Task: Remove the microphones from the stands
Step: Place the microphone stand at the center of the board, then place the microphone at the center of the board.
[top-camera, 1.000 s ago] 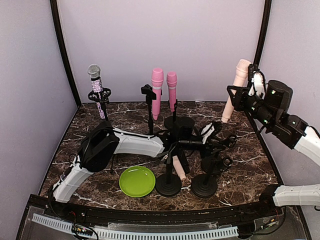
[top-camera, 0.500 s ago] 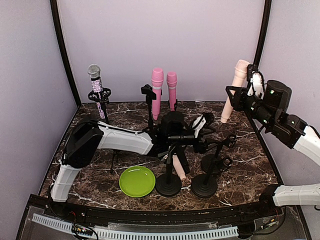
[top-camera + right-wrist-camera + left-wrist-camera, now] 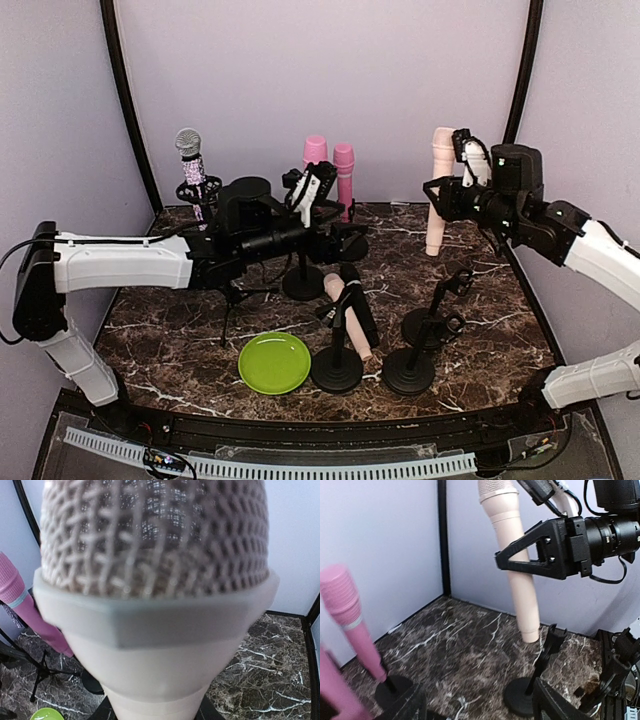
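As both arms swung leftward, microphone: cream plastic microphone with mesh head [image 3: 438,190] aloft at back right, clear of black stands [image 3: 432,325].
Right gripper [image 3: 452,190]: pinching its handle.
Left gripper [image 3: 318,195]: fingers newly spread, empty, still over mid-table.
Meaning: removal looks done.

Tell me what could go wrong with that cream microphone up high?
The cream microphone hangs in the right gripper above the marble table; a slip might drop it onto the black stand nearby. The open left gripper sits close to the two pink microphones and could knock them.
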Controlling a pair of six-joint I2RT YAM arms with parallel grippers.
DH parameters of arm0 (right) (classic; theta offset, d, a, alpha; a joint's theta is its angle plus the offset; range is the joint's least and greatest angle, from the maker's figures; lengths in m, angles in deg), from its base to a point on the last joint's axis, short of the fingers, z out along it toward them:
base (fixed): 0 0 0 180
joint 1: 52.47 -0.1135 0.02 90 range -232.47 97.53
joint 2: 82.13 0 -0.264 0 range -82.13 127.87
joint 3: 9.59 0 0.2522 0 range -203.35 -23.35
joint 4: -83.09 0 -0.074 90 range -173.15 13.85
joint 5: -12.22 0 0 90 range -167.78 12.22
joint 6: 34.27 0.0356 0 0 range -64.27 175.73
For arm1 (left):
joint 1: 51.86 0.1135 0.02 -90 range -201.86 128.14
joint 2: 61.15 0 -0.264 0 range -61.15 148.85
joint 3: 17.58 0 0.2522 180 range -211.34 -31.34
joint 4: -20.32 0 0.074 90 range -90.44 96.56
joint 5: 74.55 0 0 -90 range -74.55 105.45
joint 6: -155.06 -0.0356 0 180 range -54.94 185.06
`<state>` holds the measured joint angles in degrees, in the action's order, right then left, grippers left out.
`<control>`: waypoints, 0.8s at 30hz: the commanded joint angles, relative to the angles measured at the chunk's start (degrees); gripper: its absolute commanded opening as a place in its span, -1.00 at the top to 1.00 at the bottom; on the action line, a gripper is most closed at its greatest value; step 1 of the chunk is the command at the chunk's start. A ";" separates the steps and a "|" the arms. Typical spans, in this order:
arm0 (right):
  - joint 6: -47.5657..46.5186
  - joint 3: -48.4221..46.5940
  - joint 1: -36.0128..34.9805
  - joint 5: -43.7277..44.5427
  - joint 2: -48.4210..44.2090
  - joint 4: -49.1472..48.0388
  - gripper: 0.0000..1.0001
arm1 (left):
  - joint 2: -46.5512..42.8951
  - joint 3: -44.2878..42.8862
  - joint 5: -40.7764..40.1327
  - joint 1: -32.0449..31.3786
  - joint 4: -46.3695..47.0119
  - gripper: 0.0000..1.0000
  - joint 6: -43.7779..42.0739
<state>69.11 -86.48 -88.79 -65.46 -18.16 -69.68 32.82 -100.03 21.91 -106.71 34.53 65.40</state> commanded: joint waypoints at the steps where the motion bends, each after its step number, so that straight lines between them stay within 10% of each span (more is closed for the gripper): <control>1: 1.13 -4.48 0.24 -5.09 4.92 7.07 0.96 | -13.43 5.14 -3.42 1.79 -19.14 -0.53 3.93; 10: 7.89 -10.65 0.37 -14.06 17.68 14.68 0.94 | -26.75 7.91 3.31 7.71 -39.62 -0.67 2.92; 24: 13.69 -20.46 -0.24 -13.24 37.45 27.53 0.92 | -43.71 20.20 -11.40 11.20 -37.37 -0.71 -2.13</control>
<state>80.76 -103.31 -88.79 -79.51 16.37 -46.49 -6.76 -80.75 16.18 -95.71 -3.24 65.55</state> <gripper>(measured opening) 0.352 0.859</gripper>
